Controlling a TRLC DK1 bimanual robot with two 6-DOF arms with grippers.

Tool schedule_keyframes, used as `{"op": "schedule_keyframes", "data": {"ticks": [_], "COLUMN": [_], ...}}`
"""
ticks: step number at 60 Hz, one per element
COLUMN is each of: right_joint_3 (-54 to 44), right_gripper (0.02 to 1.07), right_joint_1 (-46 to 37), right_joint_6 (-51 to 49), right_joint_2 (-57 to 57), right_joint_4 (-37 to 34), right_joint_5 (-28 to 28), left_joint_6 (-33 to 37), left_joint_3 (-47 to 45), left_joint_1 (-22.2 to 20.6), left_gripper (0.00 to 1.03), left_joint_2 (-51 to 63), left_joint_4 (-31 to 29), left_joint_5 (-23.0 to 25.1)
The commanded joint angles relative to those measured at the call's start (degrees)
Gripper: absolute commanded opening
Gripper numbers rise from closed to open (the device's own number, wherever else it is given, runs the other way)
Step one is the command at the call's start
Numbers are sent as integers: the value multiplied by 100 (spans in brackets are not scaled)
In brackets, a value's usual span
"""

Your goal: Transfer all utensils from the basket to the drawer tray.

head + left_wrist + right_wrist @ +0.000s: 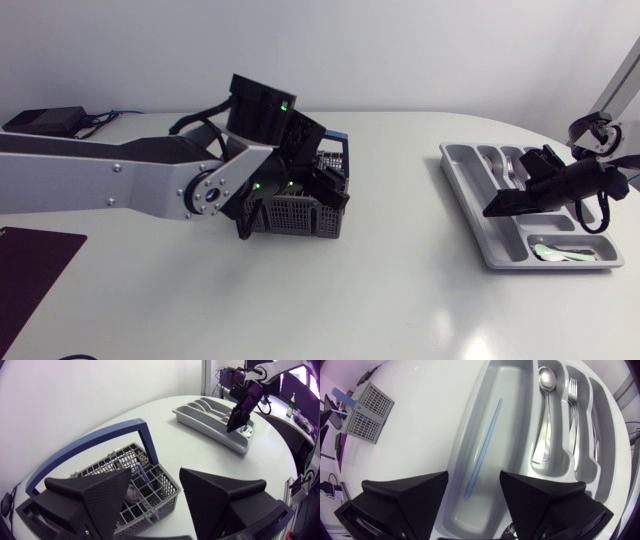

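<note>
Blue-handled utensil stands in the grey mesh basket, so the left gripper gapes empty above it. The right gripper hovers open, empty, over the grey plastic tray.

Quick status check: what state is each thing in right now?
left tool: open, above the basket.
right tool: open, above the tray.
basket: upright, blue-handled utensil inside.
tray: blue stick, spoon and fork lying in separate compartments.
</note>
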Motion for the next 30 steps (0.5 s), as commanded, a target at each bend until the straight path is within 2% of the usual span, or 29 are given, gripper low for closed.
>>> {"op": "schedule_keyframes", "data": {"ticks": [1, 12, 22, 30], "right_joint_3": [-170, -293, -355, -364], "right_gripper": [95, 95, 95, 95], "right_joint_1": [80, 185, 282, 326], "right_joint_6": [122, 122, 122, 130], "right_joint_2": [-210, -438, -570, -614], "right_joint_4": [-6, -6, 20, 20], "right_joint_5": [32, 15, 15, 15], "left_joint_6": [229, 325, 325, 325], "left_joint_3": [-232, -268, -215, -215], "left_joint_1": [-33, -33, -60, -113], "left_gripper": [67, 64, 59, 40], "left_joint_2": [187, 406, 564, 652], "left_joint_4": [277, 734, 919, 1077], "left_joint_5": [-161, -442, -442, -451]}}
